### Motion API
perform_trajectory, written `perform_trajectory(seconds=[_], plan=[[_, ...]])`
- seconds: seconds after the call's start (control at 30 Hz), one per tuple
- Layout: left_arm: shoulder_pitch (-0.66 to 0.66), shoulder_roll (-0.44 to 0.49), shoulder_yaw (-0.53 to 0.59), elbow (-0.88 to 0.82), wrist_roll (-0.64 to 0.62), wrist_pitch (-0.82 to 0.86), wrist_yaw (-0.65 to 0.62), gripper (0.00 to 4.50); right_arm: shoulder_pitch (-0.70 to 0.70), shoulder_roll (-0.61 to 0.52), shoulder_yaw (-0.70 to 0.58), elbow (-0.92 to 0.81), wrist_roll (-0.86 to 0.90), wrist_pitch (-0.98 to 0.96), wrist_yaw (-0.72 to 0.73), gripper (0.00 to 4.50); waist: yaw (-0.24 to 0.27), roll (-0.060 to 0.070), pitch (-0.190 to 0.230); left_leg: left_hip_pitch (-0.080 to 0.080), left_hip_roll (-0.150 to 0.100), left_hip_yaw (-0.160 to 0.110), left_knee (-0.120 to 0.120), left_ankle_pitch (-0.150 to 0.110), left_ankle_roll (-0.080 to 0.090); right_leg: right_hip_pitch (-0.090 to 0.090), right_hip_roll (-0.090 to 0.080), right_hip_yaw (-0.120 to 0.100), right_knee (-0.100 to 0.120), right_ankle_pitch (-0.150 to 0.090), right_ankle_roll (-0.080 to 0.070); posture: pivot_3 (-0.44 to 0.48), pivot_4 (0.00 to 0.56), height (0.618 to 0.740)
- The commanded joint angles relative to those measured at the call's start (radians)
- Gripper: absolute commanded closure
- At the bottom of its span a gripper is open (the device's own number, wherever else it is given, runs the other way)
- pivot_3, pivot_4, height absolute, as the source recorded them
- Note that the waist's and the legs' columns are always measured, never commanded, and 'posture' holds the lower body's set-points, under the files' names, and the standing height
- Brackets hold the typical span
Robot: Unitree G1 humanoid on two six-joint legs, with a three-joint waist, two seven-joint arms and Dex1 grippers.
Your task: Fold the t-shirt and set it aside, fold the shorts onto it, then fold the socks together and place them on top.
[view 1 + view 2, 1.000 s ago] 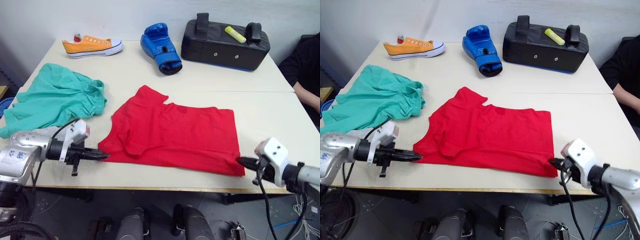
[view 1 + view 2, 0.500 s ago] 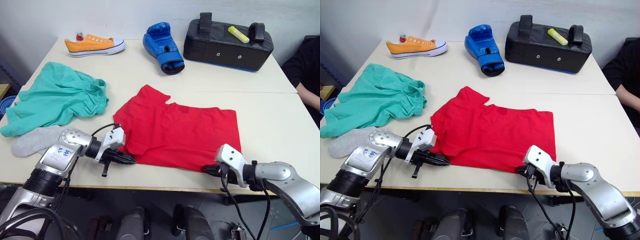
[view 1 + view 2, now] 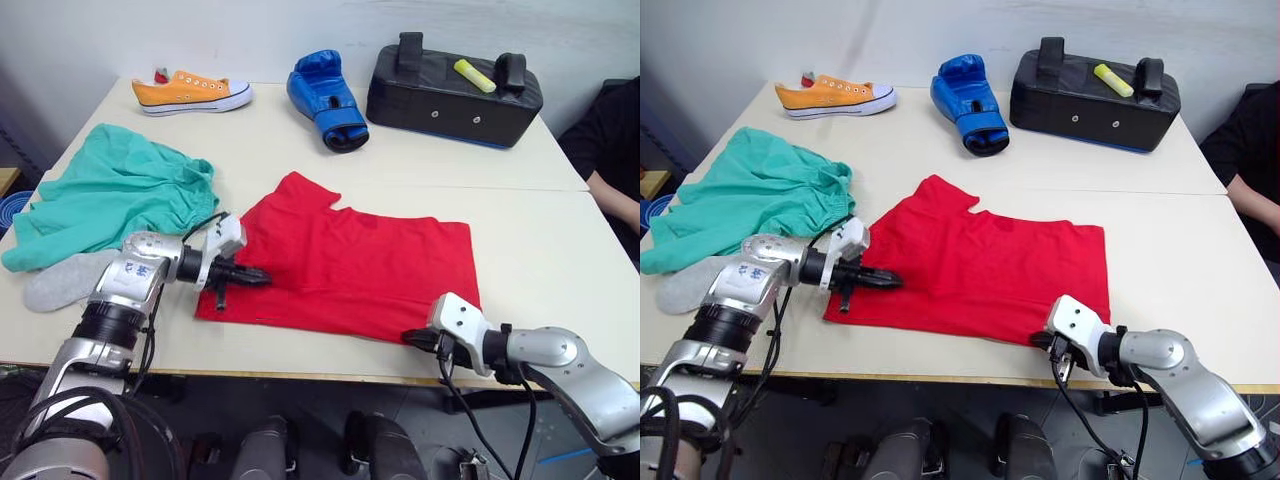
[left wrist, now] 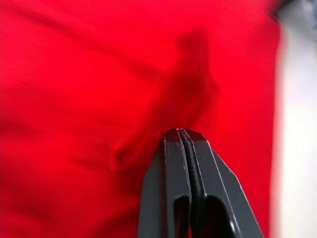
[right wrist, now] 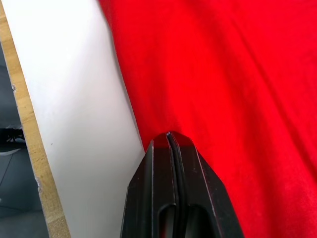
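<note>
Two grippers: left gripper [image 3: 262,277] and right gripper [image 3: 408,338] were each pressed together, empty, at the t-shirt [image 3: 350,266].
T-shirt: lay mid-table, near edge.
Shorts [image 3: 110,195]: far left.
Socks [image 3: 58,283]: near left.
Risk: thin pinches could slip mid-fold, leaving cloth bunched.

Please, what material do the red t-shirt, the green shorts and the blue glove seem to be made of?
The t-shirt looks like thin matte knit cloth, probably cotton: it lies flat with soft creases. The shorts seem a similar soft matte fabric, bunched into loose folds with a gathered waistband. The blue glove looks like padded leather or vinyl: its rounded surface shines.
</note>
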Motion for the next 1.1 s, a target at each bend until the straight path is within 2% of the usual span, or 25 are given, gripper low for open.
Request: perform_trajectory(seconds=[0.03,0.1,0.23,0.37,0.47,0.53,0.63,0.77,0.9,1.03,1.1], plan=[[-0.054,0.003,0.059,0.044,-0.011,-0.003,0.006,4.44,0.036,0.003,0.017,0.037,-0.039,0.034,-0.023,4.50,-0.002,0.000,0.000,0.000,0.000,0.000,0.000,0.001,0.003,0.000,0.000,0.000,0.000,0.000,0.000,0.000,0.150,0.740],[-0.042,0.021,0.059,0.010,-0.022,0.011,-0.041,4.44,0.041,0.005,0.010,0.031,-0.039,0.033,-0.029,4.50,-0.007,0.000,0.000,0.000,0.000,0.001,0.000,0.001,0.003,0.000,0.000,0.000,0.000,0.000,0.000,0.000,0.150,0.740],[0.102,0.131,0.061,-0.311,-0.127,0.144,-0.192,4.44,0.050,0.034,-0.118,-0.033,0.092,0.108,-0.036,4.50,-0.012,0.002,0.001,-0.001,0.000,0.001,-0.001,0.001,0.002,-0.001,0.000,0.000,-0.001,0.000,0.000,0.000,0.150,0.740],[0.231,0.190,0.039,-0.492,-0.098,0.131,-0.172,4.44,0.046,0.066,-0.202,-0.094,0.187,0.183,-0.061,4.50,-0.004,0.004,0.003,-0.001,0.000,0.000,-0.001,0.000,0.000,-0.001,-0.001,0.000,-0.002,-0.001,0.000,0.000,0.150,0.740],[0.287,0.186,0.015,-0.484,-0.004,0.055,-0.078,4.44,0.032,0.098,-0.216,-0.113,0.218,0.226,-0.093,4.50,0.000,0.006,0.004,-0.001,0.000,-0.001,-0.001,-0.001,-0.003,-0.001,-0.001,0.001,-0.001,0.000,0.000,0.000,0.150,0.740],[0.309,0.185,0.004,-0.438,0.050,0.005,-0.031,4.44,0.046,0.076,-0.173,-0.098,0.169,0.216,-0.093,4.50,0.000,0.006,0.004,-0.001,0.000,-0.001,-0.002,-0.002,0.000,-0.001,-0.001,0.000,-0.001,-0.001,-0.001,0.000,0.150,0.740],[0.331,0.212,-0.005,-0.360,0.115,-0.082,0.004,4.44,0.082,0.044,-0.167,-0.046,0.117,0.193,-0.092,4.50,0.000,0.007,0.004,-0.001,0.000,-0.001,-0.003,-0.002,0.000,-0.003,-0.001,0.000,-0.001,-0.001,-0.001,0.000,0.150,0.740],[0.350,0.263,0.016,-0.247,0.148,-0.171,0.022,4.44,0.154,-0.001,-0.228,0.061,0.056,0.104,-0.077,4.50,-0.001,0.008,0.002,0.001,0.000,-0.001,-0.003,-0.002,-0.002,-0.001,-0.001,0.000,-0.001,-0.001,-0.001,0.000,0.150,0.740],[0.370,0.323,0.096,-0.197,0.107,-0.226,0.023,4.44,0.277,-0.043,-0.377,0.084,0.057,0.038,-0.032,4.50,0.000,0.012,0.000,0.003,0.000,-0.001,-0.004,-0.004,0.002,0.001,-0.001,0.000,-0.001,-0.001,-0.001,0.000,0.150,0.740],[0.430,0.388,0.202,-0.323,0.002,-0.168,-0.045,4.44,0.351,-0.049,-0.509,0.079,0.083,-0.026,0.031,4.50,-0.002,0.012,0.000,0.003,0.000,-0.001,-0.005,-0.004,0.002,0.000,-0.001,0.000,-0.002,-0.001,-0.002,0.000,0.150,0.740],[0.454,0.409,0.233,-0.406,-0.040,-0.139,-0.071,4.06,0.351,-0.048,-0.536,0.063,0.081,-0.074,0.053,4.50,-0.002,0.013,0.002,0.000,0.000,-0.001,-0.005,-0.004,0.002,-0.002,-0.001,0.000,-0.002,-0.001,-0.002,0.000,0.150,0.740]])
